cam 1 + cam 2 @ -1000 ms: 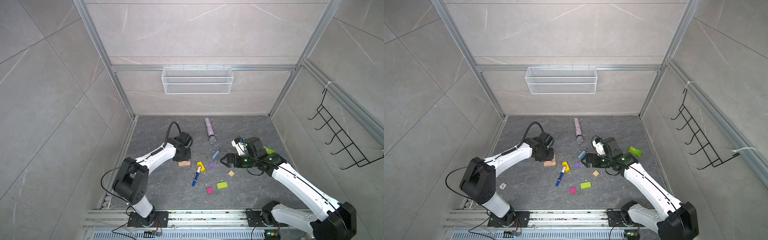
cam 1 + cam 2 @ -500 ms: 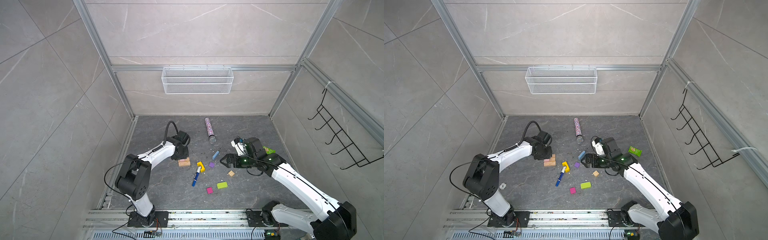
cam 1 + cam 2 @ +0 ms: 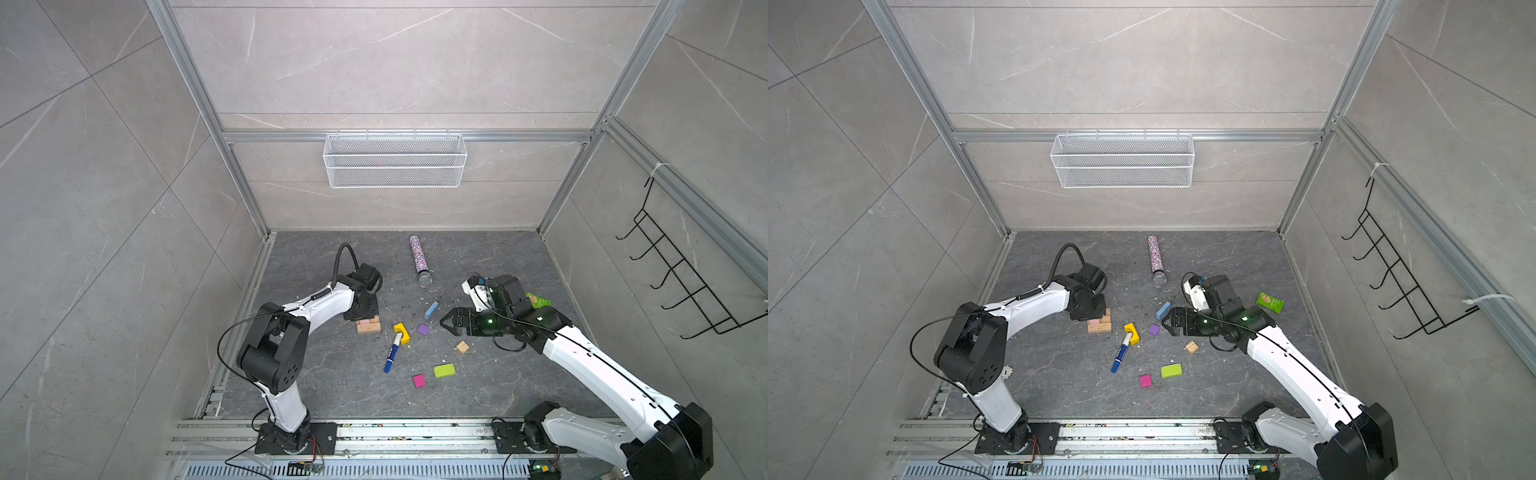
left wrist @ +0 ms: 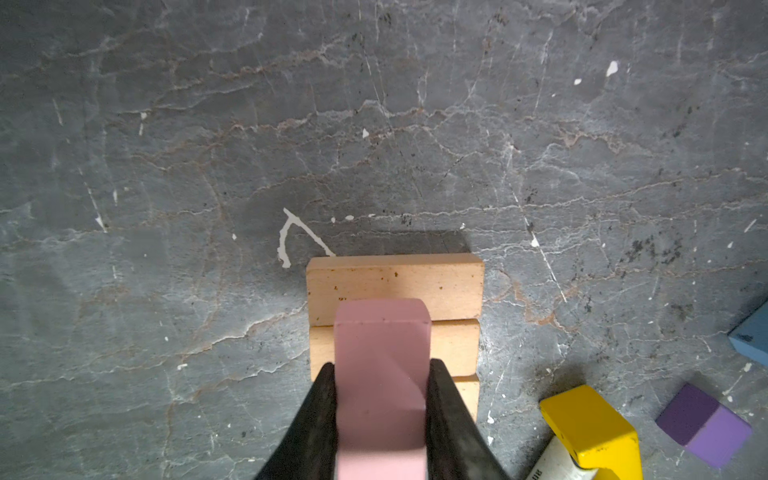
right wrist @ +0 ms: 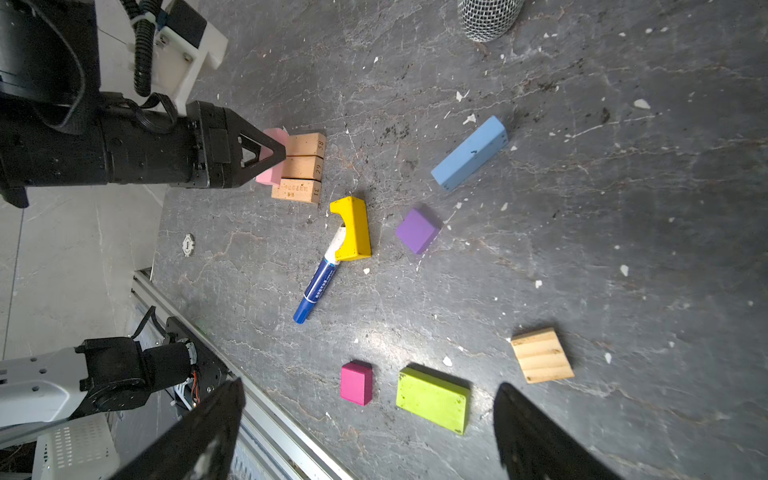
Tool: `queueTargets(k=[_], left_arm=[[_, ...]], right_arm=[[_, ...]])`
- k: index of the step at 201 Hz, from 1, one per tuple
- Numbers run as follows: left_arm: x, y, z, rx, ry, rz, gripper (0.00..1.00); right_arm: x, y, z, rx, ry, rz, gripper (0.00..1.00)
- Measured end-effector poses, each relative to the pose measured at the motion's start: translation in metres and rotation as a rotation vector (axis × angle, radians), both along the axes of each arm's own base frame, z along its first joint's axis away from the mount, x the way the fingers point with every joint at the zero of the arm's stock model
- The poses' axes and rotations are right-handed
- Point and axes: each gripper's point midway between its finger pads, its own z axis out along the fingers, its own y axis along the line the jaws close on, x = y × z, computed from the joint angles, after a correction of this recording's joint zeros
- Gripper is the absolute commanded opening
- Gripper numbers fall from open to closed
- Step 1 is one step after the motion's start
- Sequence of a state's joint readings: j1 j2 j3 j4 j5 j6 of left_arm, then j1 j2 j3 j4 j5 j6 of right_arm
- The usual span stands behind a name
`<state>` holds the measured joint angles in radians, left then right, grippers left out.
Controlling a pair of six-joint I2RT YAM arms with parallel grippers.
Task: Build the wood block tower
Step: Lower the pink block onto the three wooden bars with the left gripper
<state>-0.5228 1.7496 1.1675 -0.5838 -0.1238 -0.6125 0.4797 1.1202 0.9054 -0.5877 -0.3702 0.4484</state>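
The left tool (image 4: 382, 368), clamped on the pink block (image 4: 380, 332) over the tan bars (image 4: 395, 282) at nine o'clock of the yellow arch (image 3: 401, 333), should seat it flat and centred before releasing; the right tool (image 3: 445, 325) stands open.

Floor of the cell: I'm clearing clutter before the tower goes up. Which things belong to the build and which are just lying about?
Belong: three plain tan wooden bars; pink wooden block in the left pincer; light-blue bar; purple cube; yellow arch; magenta cube; lime-green slab; ridged tan cube.
Lying about: blue-and-white marker pen; glittery multicoloured tube; green packet.
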Motion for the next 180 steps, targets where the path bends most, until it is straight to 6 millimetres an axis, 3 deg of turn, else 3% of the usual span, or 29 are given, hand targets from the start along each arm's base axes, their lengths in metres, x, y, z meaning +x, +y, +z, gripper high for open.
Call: queueTargets(k=[180], left_arm=[[-0.004, 0.003, -0.014, 0.008, 0.016, 0.019, 0.0]], right_arm=[[-0.001, 0.001, -0.001, -0.002, 0.004, 0.005, 0.93]])
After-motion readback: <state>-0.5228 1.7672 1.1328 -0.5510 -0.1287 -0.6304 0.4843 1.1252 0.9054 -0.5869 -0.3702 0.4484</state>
